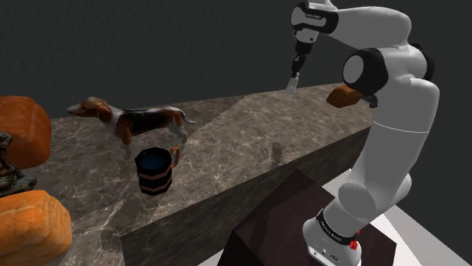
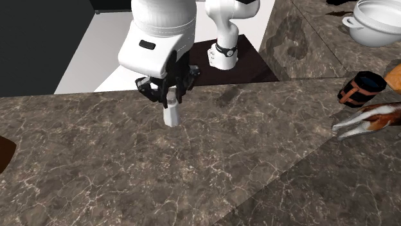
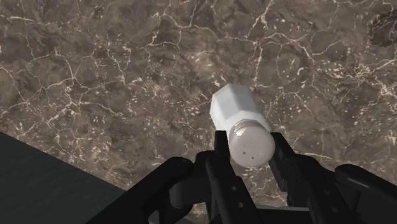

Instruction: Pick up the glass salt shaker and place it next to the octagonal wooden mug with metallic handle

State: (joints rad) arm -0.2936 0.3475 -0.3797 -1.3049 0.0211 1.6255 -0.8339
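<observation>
My gripper (image 3: 250,151) is shut on a white, faceted salt shaker (image 3: 240,118) with a perforated round cap, clasping it near the top. In the shoulder view the gripper (image 1: 296,66) holds the shaker (image 1: 293,81) up over the far right part of the dark marble counter (image 1: 227,159), lifted off its surface. The second exterior view shows the gripper (image 2: 168,96) with the shaker (image 2: 171,115) hanging below it. The dark octagonal mug (image 1: 154,171) with orange bands stands well away towards the shoulder view's left, also seen as the mug (image 2: 360,88) at the second exterior view's right.
A dog figurine (image 1: 136,119) stands just behind the mug. Orange rounded objects (image 1: 23,130) lie at the shoulder view's left edge. A brown object (image 1: 348,94) sits near the arm. A white pot (image 2: 379,22) rests on the counter. The dark stand (image 1: 295,215) adjoins the counter's front.
</observation>
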